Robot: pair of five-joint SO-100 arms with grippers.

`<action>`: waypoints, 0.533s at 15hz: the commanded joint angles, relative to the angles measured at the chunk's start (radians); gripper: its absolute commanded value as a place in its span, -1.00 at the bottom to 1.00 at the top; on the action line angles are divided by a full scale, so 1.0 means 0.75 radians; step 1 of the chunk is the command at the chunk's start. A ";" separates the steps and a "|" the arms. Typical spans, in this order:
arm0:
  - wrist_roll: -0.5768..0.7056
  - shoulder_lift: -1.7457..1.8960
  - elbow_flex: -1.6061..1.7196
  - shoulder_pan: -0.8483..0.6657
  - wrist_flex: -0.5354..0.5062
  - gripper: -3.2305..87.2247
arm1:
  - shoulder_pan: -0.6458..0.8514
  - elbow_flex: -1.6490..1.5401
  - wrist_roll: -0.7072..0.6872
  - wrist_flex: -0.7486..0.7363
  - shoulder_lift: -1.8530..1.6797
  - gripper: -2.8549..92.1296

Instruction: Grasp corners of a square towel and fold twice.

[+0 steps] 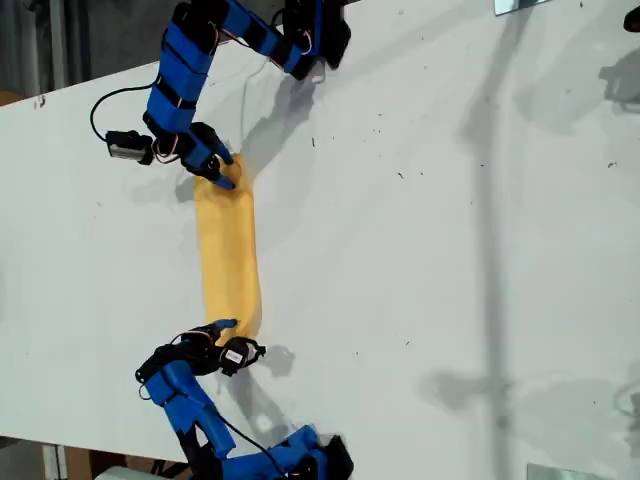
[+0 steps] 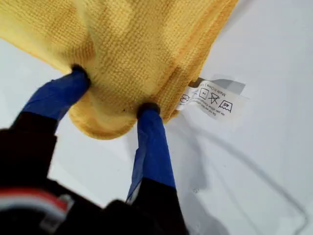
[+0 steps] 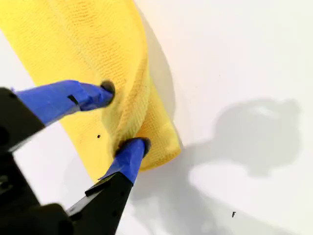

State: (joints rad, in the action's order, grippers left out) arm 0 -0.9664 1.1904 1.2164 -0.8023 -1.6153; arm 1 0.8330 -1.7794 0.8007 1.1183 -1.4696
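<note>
A broad white tabletop [image 1: 450, 250] fills the exterior view, scattered with tiny dark specks and crossed by soft grey shadows. Its edge shows towards 10 o'clock and again at 7 o'clock, with a dim room beyond.

The soft yellow-orange fuzzy towel [image 1: 230, 255] lies folded into a narrow strip left of centre, running from about 11 o'clock down to 7 o'clock. A blue-and-black arm [image 1: 185, 70] reaches in from 12 o'clock to the strip's upper end. Another blue arm [image 1: 190, 395] comes from 6 o'clock to its lower end. I cannot tell which arm is which here.

In the first wrist view, my first claw [image 2: 112, 90] pinches a rounded corner of the towel between two blue fingertips [image 2: 146, 110]. A small white printed care label [image 2: 212, 100] sticks out just beside it.

In the second wrist view, my second claw [image 3: 123, 116] pinches a raised ridge of cloth near the strip's end.

The tabletop from 1 to 5 o'clock is bare.
</note>
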 commanded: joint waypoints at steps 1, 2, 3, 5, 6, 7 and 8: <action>0.020 0.127 -0.008 -0.045 -0.055 -0.31 | 0.012 0.008 0.006 0.016 -0.092 -0.13; 0.041 0.131 -0.008 -0.065 -0.074 -0.32 | 0.020 0.008 0.004 0.022 -0.100 -0.10; 0.055 0.170 0.008 -0.094 -0.090 -0.33 | 0.031 0.008 0.002 0.029 -0.104 -0.10; 0.053 0.411 0.254 -0.092 0.104 -0.33 | 0.035 0.010 0.000 0.037 -0.110 -0.10; 0.049 0.274 0.070 -0.076 -0.088 -0.35 | 0.035 0.014 0.000 0.037 -0.110 -0.10; 0.043 0.348 0.139 -0.119 -0.061 -0.36 | 0.037 0.018 0.000 0.033 -0.110 -0.10; 0.045 0.468 0.295 -0.133 0.076 -0.37 | 0.061 0.022 -0.002 0.033 -0.102 -0.10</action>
State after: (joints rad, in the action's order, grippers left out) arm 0 -0.9281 1.3959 1.3729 -0.8774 -1.6352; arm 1 0.8529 -1.7794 0.8007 1.1413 -1.4711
